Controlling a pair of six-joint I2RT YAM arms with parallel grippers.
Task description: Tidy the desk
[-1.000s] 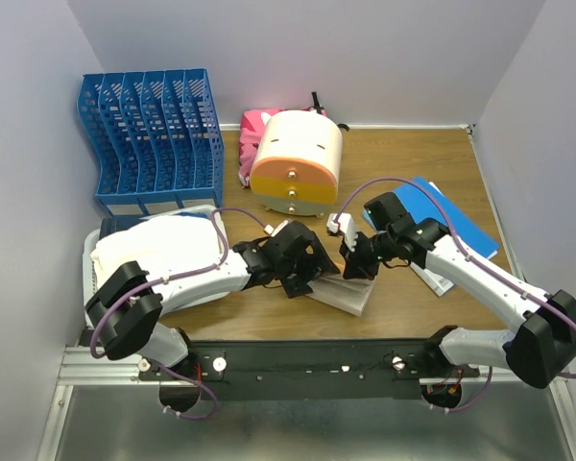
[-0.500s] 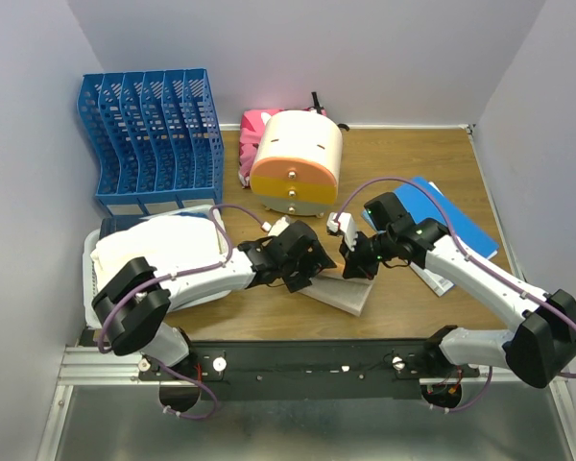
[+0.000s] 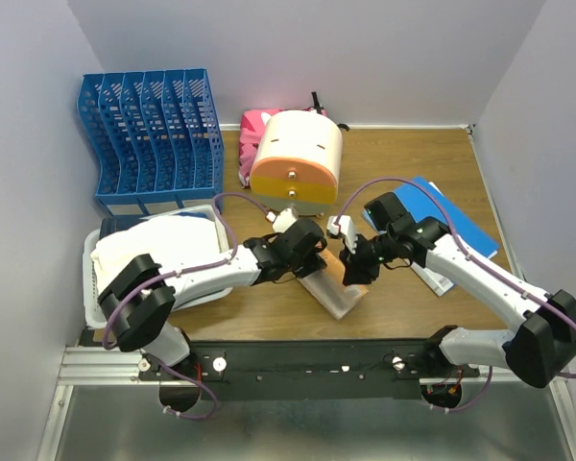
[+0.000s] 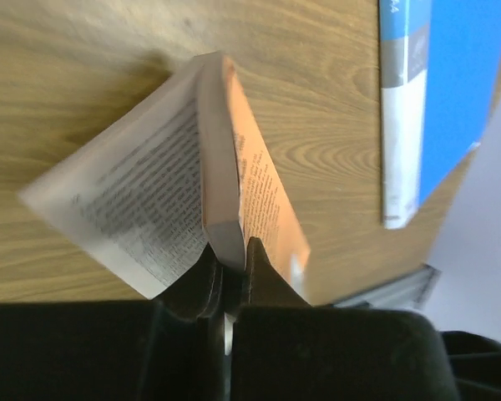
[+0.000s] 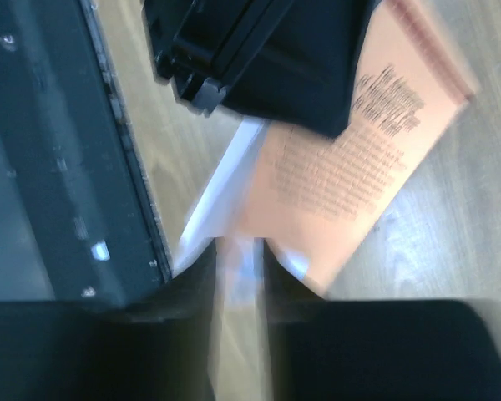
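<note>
1. A robot test cell in a lab: plain pale lavender walls [image 3: 365, 58] box in the brown wood-grain desk [image 3: 413, 158]. White robot arms [image 3: 202, 279] are bolted to the black metal rail [image 3: 307, 363] along its front.
2. It is dressed as an office: a blue plastic mesh file rack [image 3: 149, 139], a blue-covered book [image 3: 461, 219], an orange paperback book [image 3: 332, 280] and a cream-and-orange drawer box [image 3: 298, 163].

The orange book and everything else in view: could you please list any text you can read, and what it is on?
Cover of the orange book: lines of dark print, too blurred to read.
The grey side of that book: black print, too blurred to read.
Spine of the blue book: pale letters cut off at the frame edge, unreadable.
Nothing else shows legible text.
</note>
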